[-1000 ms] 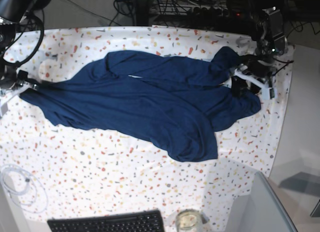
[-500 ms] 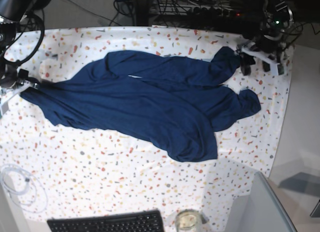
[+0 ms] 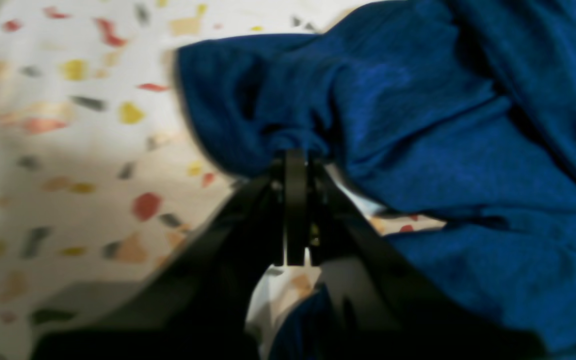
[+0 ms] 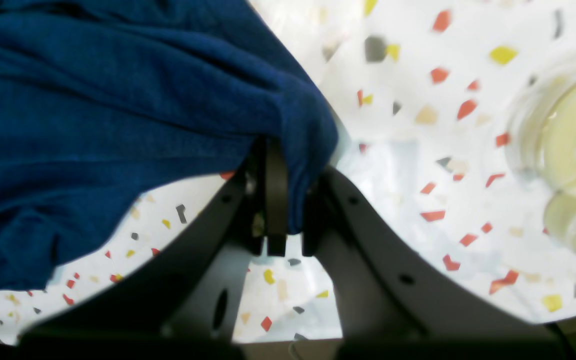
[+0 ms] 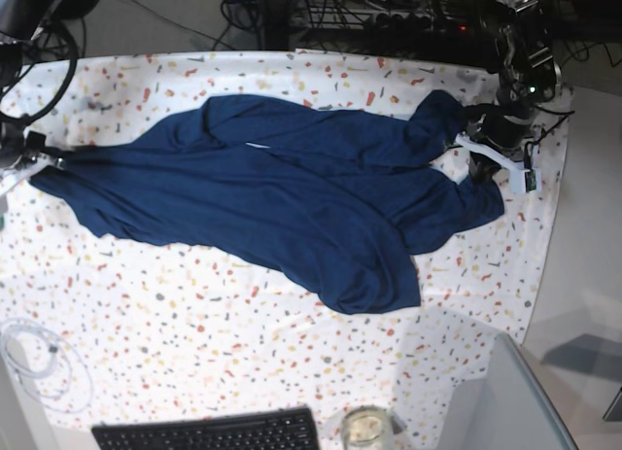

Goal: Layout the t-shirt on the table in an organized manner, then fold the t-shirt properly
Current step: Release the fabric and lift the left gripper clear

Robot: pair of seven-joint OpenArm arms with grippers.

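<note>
- Lying crumpled across the middle of the worktop (image 5: 243, 343), a wide flat surface under a white cloth flecked red, yellow, grey and black, is the large dark navy blue soft fabric t-shirt (image 5: 292, 207); it runs from the base view's left edge to its upper right.
- Left arm's fingers (image 3: 295, 160), black, pressed together with no gap showing; a bunched fold of the navy fabric is pinched at their tips. In the base view this grip sits at the garment's right end, near the worktop's far right edge (image 5: 483, 163).
- Right arm's fingers (image 4: 283, 200), dark, closed on a rounded corner of the same fabric, which wraps over the tips and hangs to one side. In the base view that grip is at the garment's left tip, by the worktop's left edge (image 5: 44, 160).
- Fabric between the two grips is wrinkled, with a broad lobe sagging toward the near side.
- Near edge, base view: black keyboard (image 5: 209, 432), clear glass jar (image 5: 366, 428) beside it, coiled white cable (image 5: 34, 358) at left.
- Right wrist view shows a blurred pale-yellow glass object (image 4: 563, 150) on the speckled cloth, well apart from the fabric.
</note>
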